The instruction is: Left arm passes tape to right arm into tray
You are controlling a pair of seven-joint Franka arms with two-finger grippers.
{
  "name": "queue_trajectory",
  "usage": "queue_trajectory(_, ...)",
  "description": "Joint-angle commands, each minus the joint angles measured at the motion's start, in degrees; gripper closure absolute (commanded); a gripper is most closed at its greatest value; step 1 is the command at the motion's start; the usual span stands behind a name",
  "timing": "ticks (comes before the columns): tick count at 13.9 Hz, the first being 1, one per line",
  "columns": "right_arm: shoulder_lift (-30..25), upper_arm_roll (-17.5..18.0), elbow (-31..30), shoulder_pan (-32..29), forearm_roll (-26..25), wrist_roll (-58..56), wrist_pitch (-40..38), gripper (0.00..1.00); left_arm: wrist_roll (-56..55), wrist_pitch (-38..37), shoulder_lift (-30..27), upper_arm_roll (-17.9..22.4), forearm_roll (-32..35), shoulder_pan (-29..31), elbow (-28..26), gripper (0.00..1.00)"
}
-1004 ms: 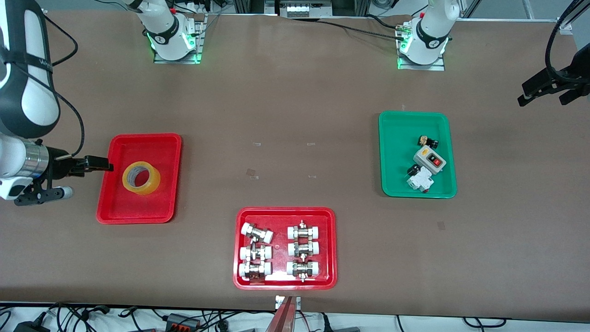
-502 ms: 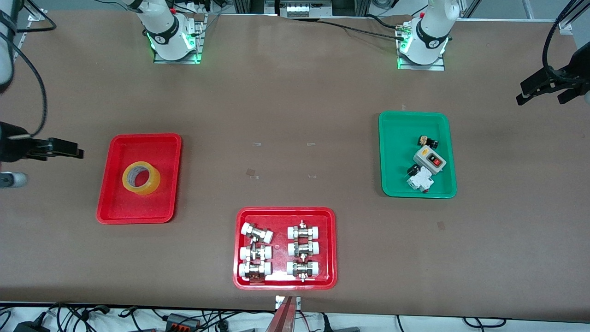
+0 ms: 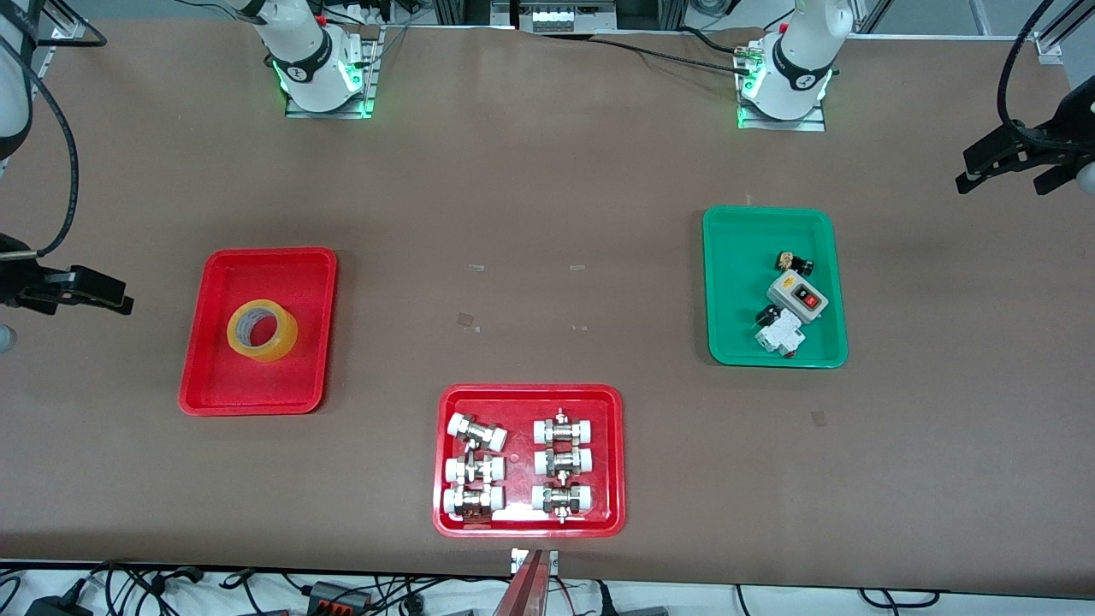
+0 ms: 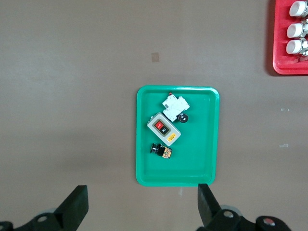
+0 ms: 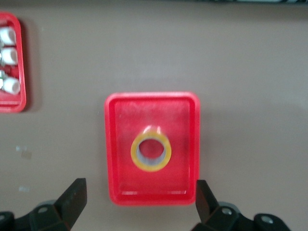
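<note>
The tape [image 3: 262, 330], a yellow ring with a white core, lies flat in the red tray [image 3: 214, 389] at the right arm's end of the table. My right gripper [image 3: 115, 295] is open and empty, up in the air over the bare table just off that tray's outer side. In the right wrist view the tape [image 5: 151, 153] sits in the tray [image 5: 118, 144] between my open right gripper's [image 5: 139, 191] fingers, far below. My left gripper [image 3: 1001, 175] is open and empty, high over the table's edge at the left arm's end; the left wrist view [image 4: 142, 195] shows it open.
A green tray [image 3: 736, 342] with a switch box and small electrical parts lies toward the left arm's end, also in the left wrist view [image 4: 202, 163]. A second red tray [image 3: 612, 453] with several white-capped metal fittings lies near the front camera's edge.
My right gripper has drawn back from over the red tray's edge toward the table's end, empty. The tape stays in the tray. The left gripper has hardly moved.
</note>
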Motion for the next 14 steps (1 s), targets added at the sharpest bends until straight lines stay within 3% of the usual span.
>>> queue_trajectory(1,-7.82,-2.23,-9.58,0.80,-0.85,0.41,3.68,0.00,0.82,-0.06,0.43,-0.31,0.19,0.12,0.98,0.00)
queue_trajectory(6,-11.15,-2.33,-12.73,0.45,-1.11,0.15,0.85,0.00,0.91,1.16,0.87,-0.39,0.28,-0.32,1.33,0.00)
queue_trajectory(11,-21.78,-2.33,-31.97,0.45,-1.28,0.06,10.97,0.00,1.52,1.08,2.97,-0.39,0.19,-0.76,3.87,0.00)
queue_trajectory(14,-21.45,-2.24,-29.99,0.45,-1.11,-0.03,7.38,0.00,1.70,0.73,2.37,-0.48,0.37,-0.59,2.92,0.00)
